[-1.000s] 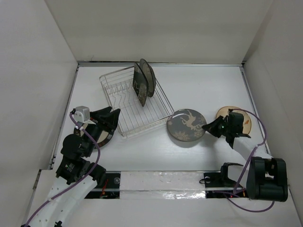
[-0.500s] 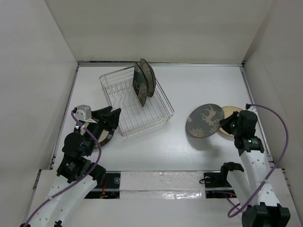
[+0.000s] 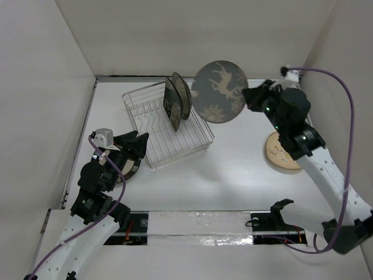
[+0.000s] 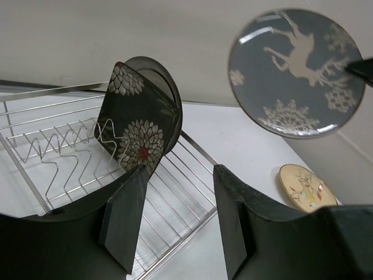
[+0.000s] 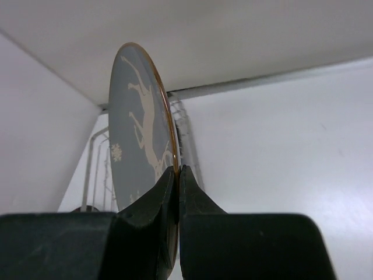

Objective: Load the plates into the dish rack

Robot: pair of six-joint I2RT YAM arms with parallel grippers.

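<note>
My right gripper (image 3: pixel 249 96) (image 5: pixel 176 170) is shut on the rim of the grey plate (image 3: pixel 220 91) (image 5: pixel 137 134) with its pale deer and flower pattern. That plate hangs upright in the air, by the back right corner of the dish rack (image 3: pixel 175 143) (image 4: pixel 70 151). In the rack stand a dark square flowered plate (image 3: pixel 170 105) (image 4: pixel 137 131) and a dark round plate (image 3: pixel 184 93) (image 4: pixel 160 73) behind it. My left gripper (image 3: pixel 137 146) (image 4: pixel 179 172) is open at the rack's near left side, above a dark-rimmed plate (image 3: pixel 129 171). A tan plate (image 3: pixel 282 153) (image 4: pixel 306 186) lies flat on the right.
White walls close in the table on the left, back and right. The left half of the rack holds only its zigzag divider prongs (image 4: pixel 64 143). A taped strip (image 3: pixel 204 224) runs along the near edge between the arm bases.
My right arm has lifted the grey plate off the table and carried it up and back, turning it on edge near the rack. The left arm has stayed put.
</note>
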